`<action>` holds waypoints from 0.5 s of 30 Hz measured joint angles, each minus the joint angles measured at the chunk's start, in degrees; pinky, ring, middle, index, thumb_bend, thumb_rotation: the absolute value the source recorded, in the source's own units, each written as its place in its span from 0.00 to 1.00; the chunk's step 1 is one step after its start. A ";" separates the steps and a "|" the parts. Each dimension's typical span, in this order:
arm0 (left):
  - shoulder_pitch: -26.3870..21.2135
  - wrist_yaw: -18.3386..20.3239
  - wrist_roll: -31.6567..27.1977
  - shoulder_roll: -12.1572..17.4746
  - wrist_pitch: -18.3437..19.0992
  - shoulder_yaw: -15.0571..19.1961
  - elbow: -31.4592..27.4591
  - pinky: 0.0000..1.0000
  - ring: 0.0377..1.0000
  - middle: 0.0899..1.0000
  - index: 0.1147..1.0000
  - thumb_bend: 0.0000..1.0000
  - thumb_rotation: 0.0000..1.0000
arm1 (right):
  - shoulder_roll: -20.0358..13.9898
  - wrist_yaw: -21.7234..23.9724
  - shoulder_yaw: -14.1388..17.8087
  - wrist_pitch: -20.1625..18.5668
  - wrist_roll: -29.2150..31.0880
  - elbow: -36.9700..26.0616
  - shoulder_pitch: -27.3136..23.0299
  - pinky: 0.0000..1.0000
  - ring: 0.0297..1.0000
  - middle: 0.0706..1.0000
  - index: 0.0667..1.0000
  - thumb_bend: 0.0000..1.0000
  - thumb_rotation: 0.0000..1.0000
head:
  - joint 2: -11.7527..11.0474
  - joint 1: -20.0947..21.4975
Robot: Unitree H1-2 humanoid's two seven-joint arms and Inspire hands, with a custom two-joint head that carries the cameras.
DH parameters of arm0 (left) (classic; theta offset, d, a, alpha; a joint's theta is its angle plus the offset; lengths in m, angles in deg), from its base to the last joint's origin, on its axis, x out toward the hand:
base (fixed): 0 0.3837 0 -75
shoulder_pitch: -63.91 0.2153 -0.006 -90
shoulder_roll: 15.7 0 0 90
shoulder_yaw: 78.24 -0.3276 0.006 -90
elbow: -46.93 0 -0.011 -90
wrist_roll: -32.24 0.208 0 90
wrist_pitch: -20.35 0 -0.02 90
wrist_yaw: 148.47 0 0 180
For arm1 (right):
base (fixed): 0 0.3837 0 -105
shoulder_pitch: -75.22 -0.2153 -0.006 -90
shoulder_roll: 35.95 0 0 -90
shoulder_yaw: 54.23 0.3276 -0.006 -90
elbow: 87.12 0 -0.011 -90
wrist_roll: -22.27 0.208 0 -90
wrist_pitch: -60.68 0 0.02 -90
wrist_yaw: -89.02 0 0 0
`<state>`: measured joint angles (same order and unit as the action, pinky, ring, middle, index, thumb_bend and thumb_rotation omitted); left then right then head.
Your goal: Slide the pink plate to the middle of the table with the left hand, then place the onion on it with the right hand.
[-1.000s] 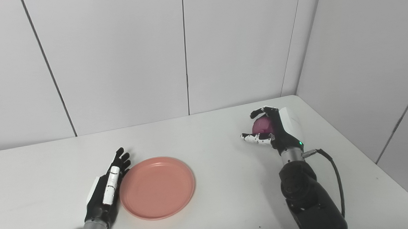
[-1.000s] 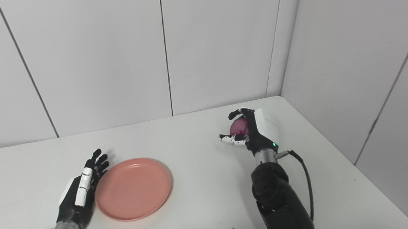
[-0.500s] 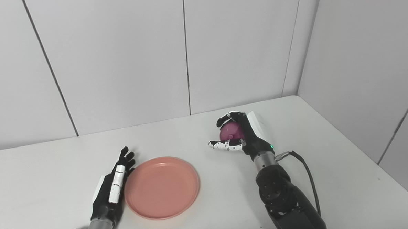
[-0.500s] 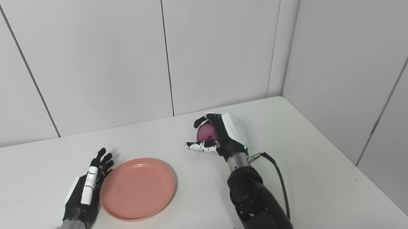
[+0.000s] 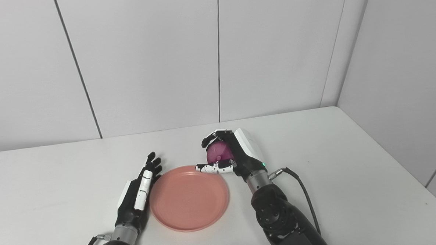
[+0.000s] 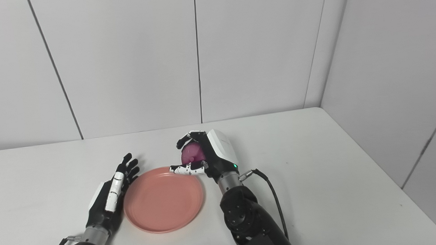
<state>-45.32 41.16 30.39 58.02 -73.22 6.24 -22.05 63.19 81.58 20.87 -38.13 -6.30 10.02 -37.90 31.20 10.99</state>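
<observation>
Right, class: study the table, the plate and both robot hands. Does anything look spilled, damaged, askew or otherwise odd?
Nothing stands out. The pink plate lies flat and whole on the table, the left robot hand rests open beside its rim, and the right robot hand holds the onion near the plate's far edge.

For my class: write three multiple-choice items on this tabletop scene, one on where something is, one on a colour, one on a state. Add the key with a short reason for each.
1. Where is the left hand?
A. beside the plate's left rim
B. on the plate
C. at the far wall

2. What colour is the plate?
A. blue
B. pink
C. green

3. What is the right hand doing?
A. lying flat and empty
B. holding the onion above the plate's far rim
C. gripping the plate

Key: A, the fingers lie straight along the rim; B, its surface is salmon pink; B, the fingers curl round the purple onion.
</observation>
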 measured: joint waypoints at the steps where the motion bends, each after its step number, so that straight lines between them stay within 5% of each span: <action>1: 0.00 -0.04 0.00 -0.13 0.00 -0.03 -0.02 0.97 0.97 0.97 0.97 0.62 1.00 | 0.29 0.25 -0.40 0.00 0.00 0.16 0.00 0.12 0.39 0.46 0.44 0.51 0.00 | 0.00 -0.35; 15: 0.00 -0.09 -0.01 -1.67 -0.02 -0.02 -0.04 1.00 1.00 0.99 0.97 0.60 1.00 | 2.47 2.24 -4.11 2.39 -0.92 1.98 -0.07 0.15 0.39 0.46 0.44 0.51 0.00 | 0.44 -2.20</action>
<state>-45.32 41.07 30.38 56.35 -73.24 6.21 -22.08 65.65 83.82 16.76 -35.74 -7.21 12.00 -37.98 31.64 8.79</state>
